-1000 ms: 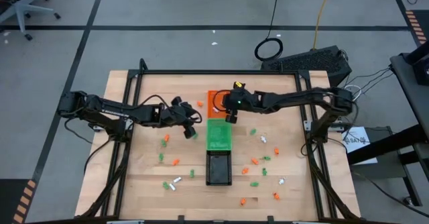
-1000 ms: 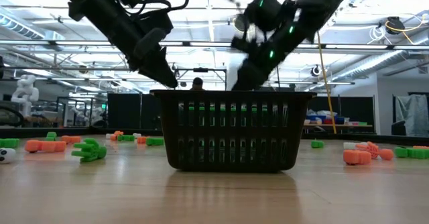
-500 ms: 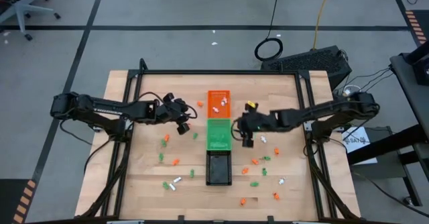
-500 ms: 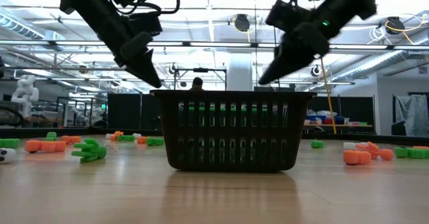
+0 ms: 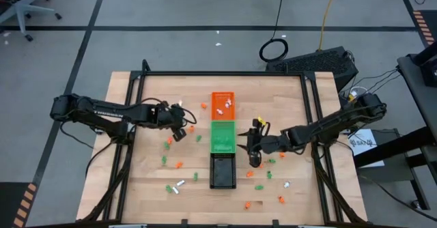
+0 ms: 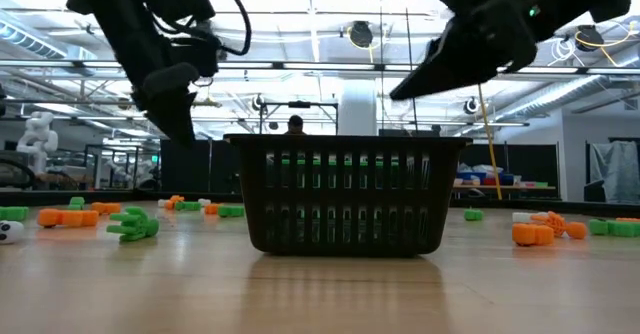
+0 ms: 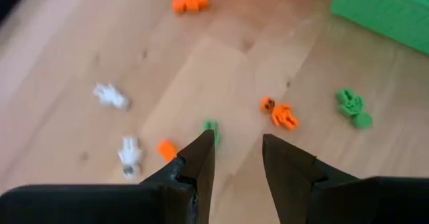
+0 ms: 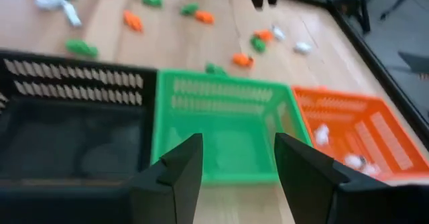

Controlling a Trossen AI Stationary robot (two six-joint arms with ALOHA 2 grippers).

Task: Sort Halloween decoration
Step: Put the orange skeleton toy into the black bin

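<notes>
Now both arms reach for fresh trinkets, with nothing held.

Taking the green tray [image 5: 222, 136] as landmark: the left gripper [image 7: 234, 150] hovers to its left with fingers parted and empty, above a small green trinket [image 7: 211, 127] and near an orange trinket [image 7: 281, 113]. The right gripper [image 8: 231, 153] sits just right of the tray, jaws wide and empty. Halloween decoration [image 5: 263, 173] lies scattered on the table [image 5: 136, 187] on both sides of the tray; a few white pieces rest in the orange tray [image 5: 222, 104] behind it. I judge each gripper must next descend and close on one piece.
</notes>
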